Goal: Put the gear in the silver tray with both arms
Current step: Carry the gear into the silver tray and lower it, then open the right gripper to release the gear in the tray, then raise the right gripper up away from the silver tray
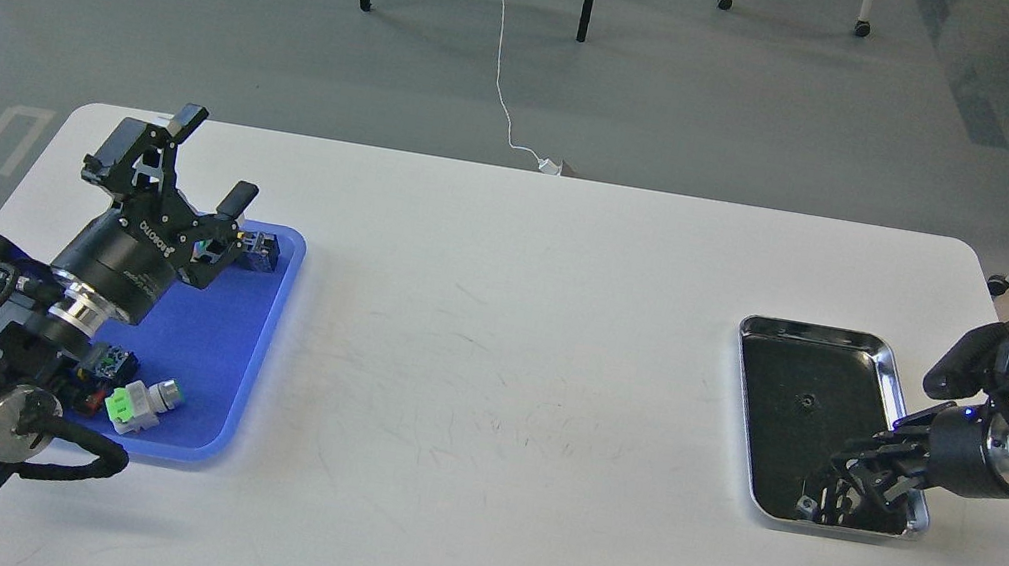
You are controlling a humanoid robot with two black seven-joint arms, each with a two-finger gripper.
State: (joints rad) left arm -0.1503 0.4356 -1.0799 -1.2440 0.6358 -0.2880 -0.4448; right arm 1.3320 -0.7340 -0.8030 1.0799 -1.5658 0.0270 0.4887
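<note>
On the table [495,342]: white, bearing a blue tray at its left side and the silver tray at its right, well apart from each other.
Blue tray [235,352]: holds several small parts, among them a dark block [263,251] at the far end and a white-and-green connector-like piece [137,402] at the near end; which of these, if any, is the gear I cannot tell.
Silver tray [888,384]: dark mirror-like bottom, with one small round item [807,402] near its middle, possibly a gear already delivered, though it is too small to be sure.
Left arm: its gripper [215,158] is raised over the far end of the blue tray; fingers [189,120] spread wide apart, nothing between them.
Right arm: its gripper [820,495] reaches down into the near end of the silver tray, tips at or close to the tray bottom; it is dark against the dark bottom, so whether its fingers are apart or closed, and whether they hold anything, I cannot tell.
Progress: judged partly done, with the right side at the drop-off spot and the left side empty-handed above the supply.
Left to do: likely another pick from the blue tray and a carry across.
</note>
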